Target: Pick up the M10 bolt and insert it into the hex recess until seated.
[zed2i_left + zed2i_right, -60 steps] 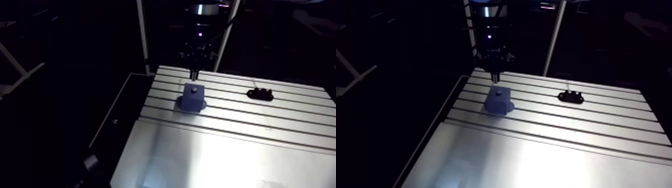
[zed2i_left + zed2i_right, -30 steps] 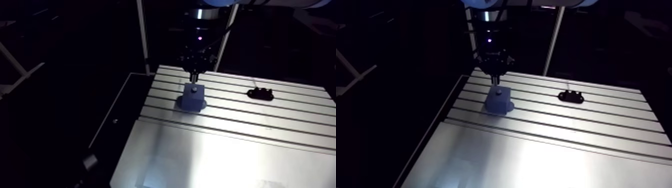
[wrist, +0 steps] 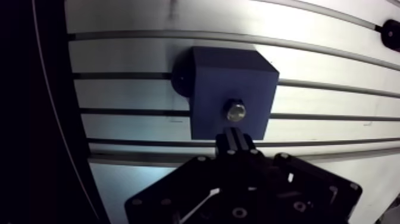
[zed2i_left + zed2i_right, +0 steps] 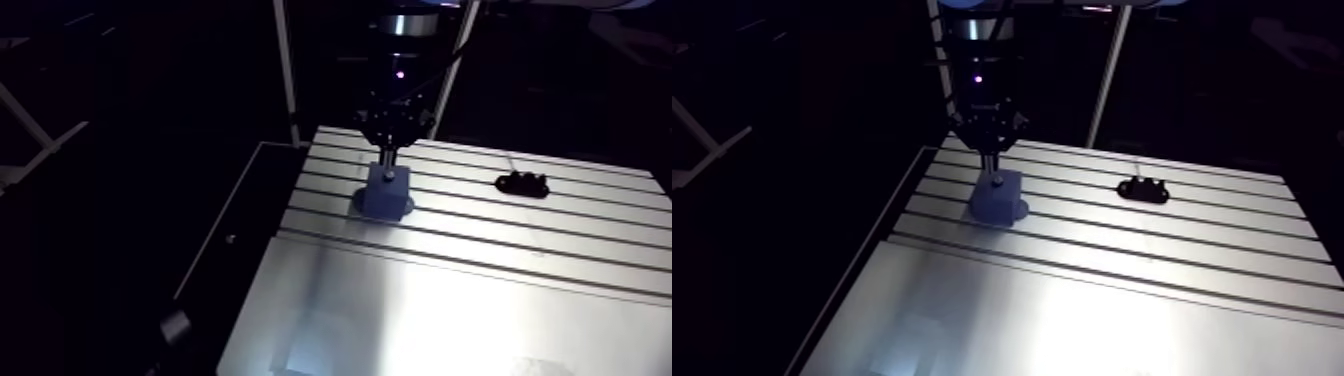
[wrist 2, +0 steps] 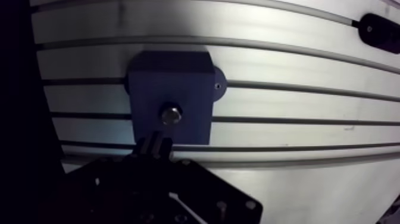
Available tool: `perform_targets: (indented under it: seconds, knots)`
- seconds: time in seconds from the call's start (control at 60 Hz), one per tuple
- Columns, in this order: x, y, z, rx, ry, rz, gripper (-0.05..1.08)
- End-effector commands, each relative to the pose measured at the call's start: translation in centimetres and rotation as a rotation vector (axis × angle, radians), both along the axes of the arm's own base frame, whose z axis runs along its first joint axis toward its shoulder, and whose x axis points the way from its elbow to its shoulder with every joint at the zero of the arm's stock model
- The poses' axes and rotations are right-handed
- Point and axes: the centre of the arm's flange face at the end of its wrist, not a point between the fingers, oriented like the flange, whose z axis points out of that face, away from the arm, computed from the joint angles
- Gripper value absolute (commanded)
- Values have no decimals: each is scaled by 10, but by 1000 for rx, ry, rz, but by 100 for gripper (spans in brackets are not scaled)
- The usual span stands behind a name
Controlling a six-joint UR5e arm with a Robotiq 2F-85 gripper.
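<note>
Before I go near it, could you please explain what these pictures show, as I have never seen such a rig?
It is one robot arm with a gripper over a slotted metal table. Two pictures come from a camera high on the arm; two from one on the wrist, looking down past the gripper. On the table stands a blue block with a bolt in its top; apart from it lies a small black part. The gripper is right at the bolt; whether it grips it I cannot tell.

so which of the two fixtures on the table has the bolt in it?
The blue block by the gripper, bolt in its top face; the black fixture sits apart, further along the table.
</note>
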Motion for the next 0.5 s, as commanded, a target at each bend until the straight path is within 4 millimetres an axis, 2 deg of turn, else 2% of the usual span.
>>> perform_targets:
  seconds: [0.017, 0.5]
  knots:
    - [0, 0, -8, 6, -37, 0, 108]
    - [-2, 1, -11, 9, -34, -1, 108]
